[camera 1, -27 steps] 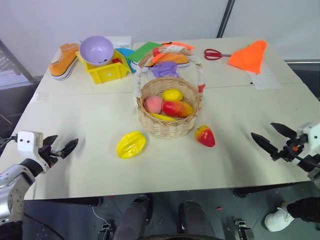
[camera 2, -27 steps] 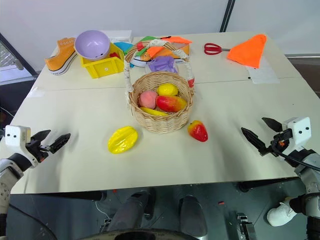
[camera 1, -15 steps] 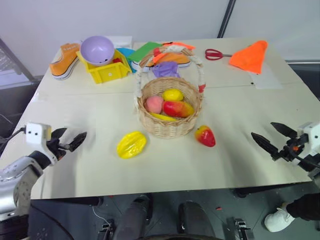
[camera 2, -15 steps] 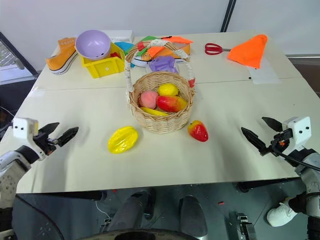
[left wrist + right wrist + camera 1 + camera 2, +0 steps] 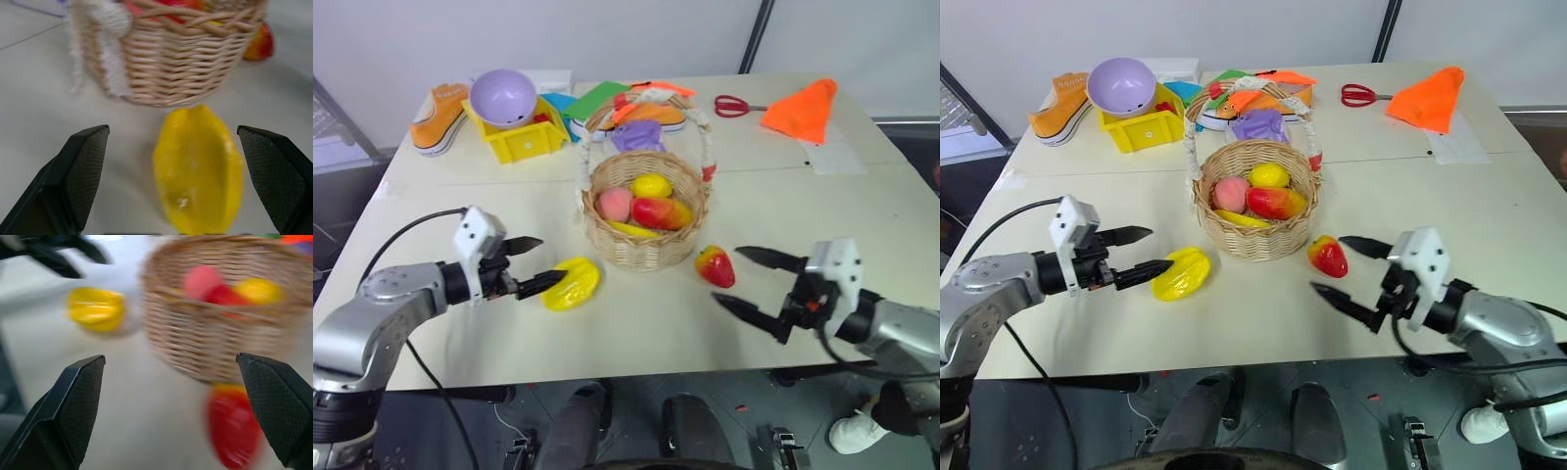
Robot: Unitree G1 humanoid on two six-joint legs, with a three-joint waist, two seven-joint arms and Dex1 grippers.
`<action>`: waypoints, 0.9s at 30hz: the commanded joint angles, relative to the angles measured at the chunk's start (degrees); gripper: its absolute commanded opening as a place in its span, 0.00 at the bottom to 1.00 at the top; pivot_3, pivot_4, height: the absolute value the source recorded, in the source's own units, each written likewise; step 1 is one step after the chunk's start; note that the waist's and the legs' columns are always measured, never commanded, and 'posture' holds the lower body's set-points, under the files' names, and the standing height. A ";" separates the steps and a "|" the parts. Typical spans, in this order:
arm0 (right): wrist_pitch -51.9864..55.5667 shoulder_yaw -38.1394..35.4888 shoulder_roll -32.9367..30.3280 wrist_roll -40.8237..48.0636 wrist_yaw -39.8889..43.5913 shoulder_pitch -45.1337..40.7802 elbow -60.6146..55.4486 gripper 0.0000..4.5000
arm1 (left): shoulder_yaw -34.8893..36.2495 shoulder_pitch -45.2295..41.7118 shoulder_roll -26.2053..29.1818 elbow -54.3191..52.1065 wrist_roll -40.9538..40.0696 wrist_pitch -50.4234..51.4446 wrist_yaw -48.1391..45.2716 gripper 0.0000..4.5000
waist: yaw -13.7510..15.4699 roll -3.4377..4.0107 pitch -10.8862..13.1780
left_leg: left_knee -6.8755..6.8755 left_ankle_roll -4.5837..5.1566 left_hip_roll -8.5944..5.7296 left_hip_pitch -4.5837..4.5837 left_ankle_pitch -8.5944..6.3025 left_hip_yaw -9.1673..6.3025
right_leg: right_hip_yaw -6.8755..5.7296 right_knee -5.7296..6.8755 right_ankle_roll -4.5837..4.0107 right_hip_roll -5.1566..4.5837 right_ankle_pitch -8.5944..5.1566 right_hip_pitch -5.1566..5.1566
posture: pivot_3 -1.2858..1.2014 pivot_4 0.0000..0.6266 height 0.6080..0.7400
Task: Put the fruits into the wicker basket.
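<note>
My right gripper (image 5: 751, 281) hangs nearest, over the near right part of the table (image 5: 636, 333), its two black fingers spread wide with nothing between them. It points left toward the red-and-yellow pointed fruit (image 5: 715, 265), which lies on the table just beyond the fingertips and just beside the near right foot of the wicker basket (image 5: 644, 250).

On the near left, my left gripper (image 5: 530, 264) is also spread wide and holds nothing. It points right at the yellow ridged fruit (image 5: 571, 283), which lies flat on the table near the basket's left side, apart from it. My lower finger's tip sits right at the fruit's left edge; I cannot tell whether it touches. In the left wrist view the fruit (image 5: 198, 169) lies between and just past my two fingers (image 5: 73, 181).

The round tan basket stands upright in the middle of the table, its arched handle (image 5: 705, 137) wrapped in white and red tape. Inside lie a pink fruit (image 5: 614, 204), a small yellow fruit (image 5: 651, 185), a red-and-yellow fruit (image 5: 661, 212) and a yellow one (image 5: 628, 229) partly under them.

Farther back on the left are a yellow plastic bin (image 5: 524, 140) with a lilac bowl (image 5: 502, 96) on it, and an orange shoe (image 5: 435, 119). At the far right are red scissors (image 5: 732, 105) and an orange cloth cone (image 5: 801, 110).
</note>
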 commanded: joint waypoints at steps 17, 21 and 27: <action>-0.92 8.14 2.90 -0.37 -3.52 -6.06 -2.34 1.00 | -13.54 -1.95 0.91 -0.15 15.42 -4.24 0.84 0.40 | -0.05 -0.01 -0.01 | -0.09 0.03 -0.01 0.02 0.01 0.00 | -0.02 -0.15 0.04 0.02 0.03 0.04 | 0.52 0.24 1.00; -1.45 8.45 2.89 -0.86 -3.31 -6.51 -1.85 1.00 | -10.02 -0.38 1.46 -0.78 13.38 -4.91 -0.37 0.40 | -0.12 -0.01 -0.01 | -0.10 0.03 0.02 0.08 0.01 0.00 | -0.02 -0.14 0.03 0.04 0.03 0.06 | 0.52 0.24 1.00; -2.27 8.98 2.71 -2.00 -3.06 -7.53 -0.84 1.00 | 1.00 -0.90 0.69 0.13 5.05 -1.50 -1.35 0.40 | -0.09 -0.01 0.00 | -0.10 0.03 0.03 0.06 0.01 0.00 | -0.03 -0.14 0.03 0.05 0.03 0.04 | 0.52 0.24 1.00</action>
